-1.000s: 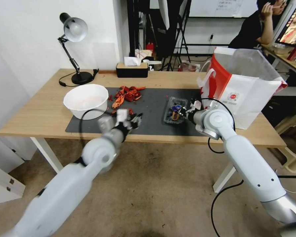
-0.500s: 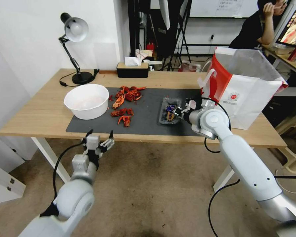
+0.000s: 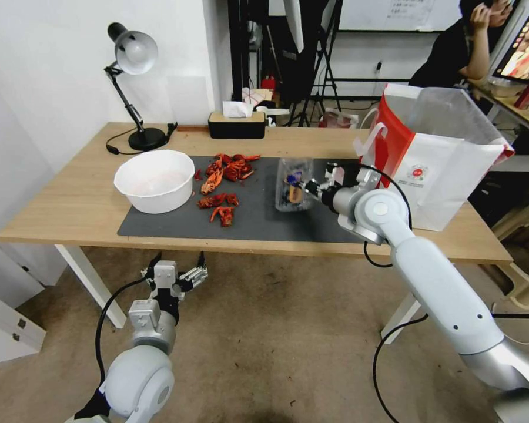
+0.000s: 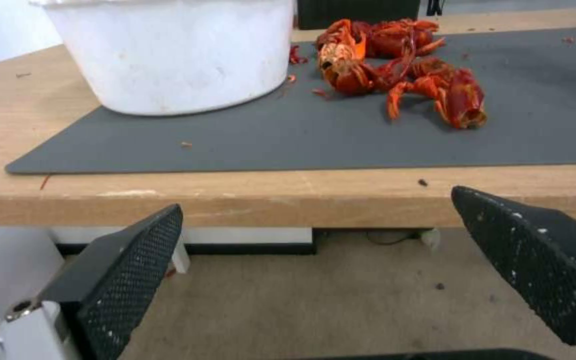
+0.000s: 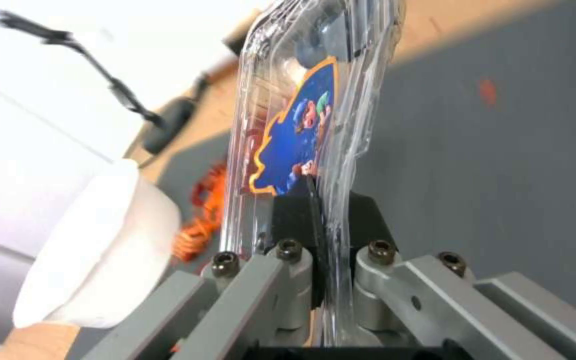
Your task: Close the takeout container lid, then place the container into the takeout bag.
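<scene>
Because the right gripper (image 3: 312, 189) pinches only the thin rim of the takeout container (image 3: 292, 189), held tilted mid-frame above the mat (image 3: 258, 226), it could slip before reaching the takeout bag (image 3: 438, 167), while the left gripper (image 3: 175, 271) hangs spread, lower left.

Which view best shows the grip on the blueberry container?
Right wrist view: the right gripper jaws are shut on the container edge, label facing the camera. Head view shows the container small and lifted off the mat. Left wrist view faces the bowl instead.
</scene>
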### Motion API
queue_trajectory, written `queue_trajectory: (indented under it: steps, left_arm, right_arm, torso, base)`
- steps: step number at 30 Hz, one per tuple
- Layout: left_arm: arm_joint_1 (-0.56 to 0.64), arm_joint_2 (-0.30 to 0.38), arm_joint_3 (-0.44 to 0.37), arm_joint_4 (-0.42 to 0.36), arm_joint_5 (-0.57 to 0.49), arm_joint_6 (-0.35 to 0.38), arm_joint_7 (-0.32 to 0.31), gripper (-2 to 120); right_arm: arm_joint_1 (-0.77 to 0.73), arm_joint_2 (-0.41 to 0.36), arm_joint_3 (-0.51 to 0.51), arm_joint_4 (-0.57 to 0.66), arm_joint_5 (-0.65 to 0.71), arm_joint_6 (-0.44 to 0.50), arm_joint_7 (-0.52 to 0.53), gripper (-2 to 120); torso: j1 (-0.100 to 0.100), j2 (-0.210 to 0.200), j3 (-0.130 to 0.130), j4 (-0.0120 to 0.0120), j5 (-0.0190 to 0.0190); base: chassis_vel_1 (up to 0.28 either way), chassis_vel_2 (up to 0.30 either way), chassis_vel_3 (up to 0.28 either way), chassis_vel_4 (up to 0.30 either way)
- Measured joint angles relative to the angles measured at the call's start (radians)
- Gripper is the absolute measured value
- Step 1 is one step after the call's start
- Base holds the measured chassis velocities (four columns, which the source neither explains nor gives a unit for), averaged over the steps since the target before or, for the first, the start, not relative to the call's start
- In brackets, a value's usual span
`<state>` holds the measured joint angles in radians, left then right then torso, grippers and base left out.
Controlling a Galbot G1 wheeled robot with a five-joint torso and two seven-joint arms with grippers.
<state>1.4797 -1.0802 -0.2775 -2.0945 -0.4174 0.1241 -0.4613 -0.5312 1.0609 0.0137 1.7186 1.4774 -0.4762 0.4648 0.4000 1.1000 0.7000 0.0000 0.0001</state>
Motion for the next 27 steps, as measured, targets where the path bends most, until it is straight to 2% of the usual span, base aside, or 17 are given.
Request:
queue_trajectory:
  steps: [2,5,6,8,12,13,15,16,18,19,22,27]
  left_arm:
    - [0.005,0.0,-0.001,-0.001,-0.004,-0.001,0.0,100]
    - [0.021,-0.012,-0.002,-0.002,-0.009,-0.004,0.0,100]
    - [0.021,-0.012,-0.002,-0.002,-0.009,-0.004,0.0,100]
    - [0.029,-0.023,-0.002,-0.003,-0.01,-0.005,0.0,100]
    - [0.031,-0.032,-0.005,-0.003,-0.011,-0.005,-0.004,100]
    - [0.031,-0.032,-0.005,-0.003,-0.011,-0.005,-0.004,100]
    - [0.039,-0.038,-0.011,-0.003,-0.009,-0.005,-0.004,100]
    - [0.039,-0.038,-0.011,-0.003,-0.009,-0.005,-0.004,100]
    - [0.05,-0.045,-0.013,-0.003,-0.009,-0.006,-0.007,100]
    - [0.05,-0.045,-0.013,-0.003,-0.009,-0.006,-0.007,100]
    - [0.061,-0.052,-0.018,-0.011,-0.013,-0.006,-0.013,100]
    - [0.062,-0.053,-0.022,-0.012,-0.014,-0.005,-0.013,100]
  right_arm:
    - [0.011,-0.01,-0.013,0.011,-0.036,0.022,-0.032,0]
    - [0.064,-0.036,-0.041,0.043,-0.129,0.134,-0.087,0]
    - [0.064,-0.036,-0.041,0.043,-0.129,0.134,-0.087,0]
    - [0.119,-0.053,-0.043,0.051,-0.187,0.217,-0.102,0]
    - [0.196,-0.077,-0.031,0.049,-0.274,0.265,-0.076,0]
    - [0.196,-0.077,-0.031,0.049,-0.274,0.265,-0.076,0]
    - [0.25,-0.102,-0.027,0.04,-0.4,0.268,-0.017,0]
    - [0.25,-0.102,-0.027,0.04,-0.4,0.268,-0.017,0]
    - [0.288,-0.131,-0.018,0.028,-0.537,0.241,0.04,0]
    - [0.288,-0.131,-0.018,0.028,-0.537,0.241,0.04,0]
    - [0.317,-0.182,0.011,0.006,-0.723,0.188,0.101,0]
    - [0.295,-0.217,0.036,0.021,-0.791,0.123,0.15,0]
  torso:
    - [0.0,0.0,0.0,-0.0001,0.0]
    - [0.0,0.0,0.0,0.0,0.0001]
    - [0.0,0.0,0.0,0.0,0.0001]
    - [0.0,0.0,0.0,0.0001,-0.0003]
    - [0.0,0.0,0.0,0.0,-0.0003]
    - [0.0,0.0,0.0,0.0,-0.0003]
    - [0.0,0.0,0.0,-0.0001,0.0002]
    - [0.0,0.0,0.0,-0.0001,0.0002]
    - [0.0,0.0,0.0,0.0001,-0.0001]
    - [0.0,0.0,0.0,0.0001,-0.0001]
    - [0.0,0.0,0.0,-0.0002,0.0001]
    - [0.0,0.0,0.0,-0.0003,0.0]
  base:
    - [0.0,0.0,0.0,0.0]
    - [0.0,0.0,0.0,0.0]
    - [0.0,0.0,0.0,0.0]
    - [0.0,0.0,0.0,0.0]
    - [0.0,0.0,0.0,0.0]
    - [0.0,0.0,0.0,0.0]
    - [0.0,0.0,0.0,0.0]
    - [0.0,0.0,0.0,0.0]
    - [0.0,0.0,0.0,0.0]
    - [0.0,0.0,0.0,0.0]
    - [0.0,0.0,0.0,0.0]
    - [0.0,0.0,0.0,0.0]
